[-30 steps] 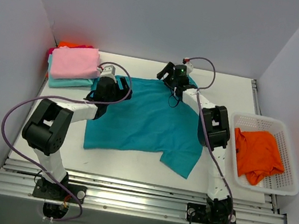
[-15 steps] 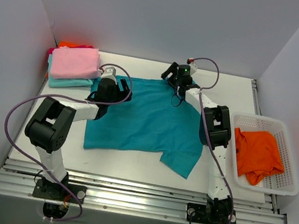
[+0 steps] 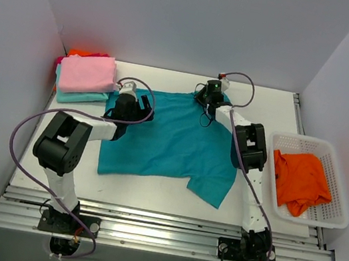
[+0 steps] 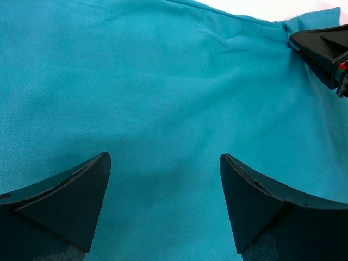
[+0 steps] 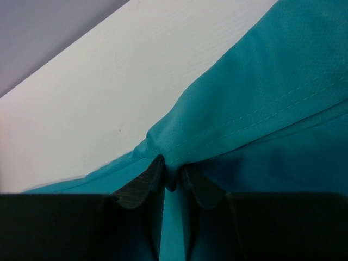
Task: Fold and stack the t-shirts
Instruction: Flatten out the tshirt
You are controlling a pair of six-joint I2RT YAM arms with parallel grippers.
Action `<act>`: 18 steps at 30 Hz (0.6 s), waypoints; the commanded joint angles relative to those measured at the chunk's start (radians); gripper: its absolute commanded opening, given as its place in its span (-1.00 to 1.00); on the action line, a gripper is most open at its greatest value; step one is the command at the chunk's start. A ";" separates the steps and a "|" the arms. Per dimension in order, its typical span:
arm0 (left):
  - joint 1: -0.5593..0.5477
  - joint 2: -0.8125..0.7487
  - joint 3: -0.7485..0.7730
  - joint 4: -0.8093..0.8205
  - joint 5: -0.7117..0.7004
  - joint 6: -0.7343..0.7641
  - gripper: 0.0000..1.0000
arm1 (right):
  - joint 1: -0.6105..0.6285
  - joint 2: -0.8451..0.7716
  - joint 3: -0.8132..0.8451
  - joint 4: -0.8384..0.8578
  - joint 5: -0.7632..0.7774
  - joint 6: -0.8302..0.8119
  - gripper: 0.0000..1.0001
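on teal t-shirt (image 3: 173, 140) — right gripper (image 5: 173, 175) pinched

I see the white table (image 3: 267, 103) carrying a spread deep teal t-shirt (image 3: 173, 140), a folded shirt stack (image 3: 87, 75) beyond its left side, and a white mesh basket (image 3: 336, 174) to its right.

I am reading no text, label, brand, number or sign in any view; the deep teal t-shirt (image 3: 165, 142) is showing only plain cloth; the white mesh basket (image 3: 305, 138) at the desk's right edge is bearing no lettering that I am able to make out.
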 commanded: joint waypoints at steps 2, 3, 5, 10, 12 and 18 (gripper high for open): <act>-0.001 0.021 0.044 0.054 0.016 0.016 0.80 | -0.012 0.031 0.067 -0.023 0.009 0.003 -0.99; -0.001 0.024 0.044 0.055 0.016 0.016 0.80 | -0.012 0.034 0.070 -0.031 0.009 0.001 -1.00; -0.001 0.035 0.050 0.055 0.016 0.018 0.80 | -0.012 0.031 0.076 -0.034 0.015 -0.002 -1.00; -0.001 0.053 0.057 0.061 0.022 0.018 0.80 | -0.015 0.009 0.081 -0.037 0.020 -0.010 -1.00; -0.001 0.065 0.060 0.063 0.025 0.016 0.80 | -0.015 0.006 0.091 -0.043 0.020 -0.013 -1.00; 0.001 0.092 0.076 0.068 0.032 0.016 0.80 | -0.017 0.022 0.174 -0.078 0.011 -0.027 -0.98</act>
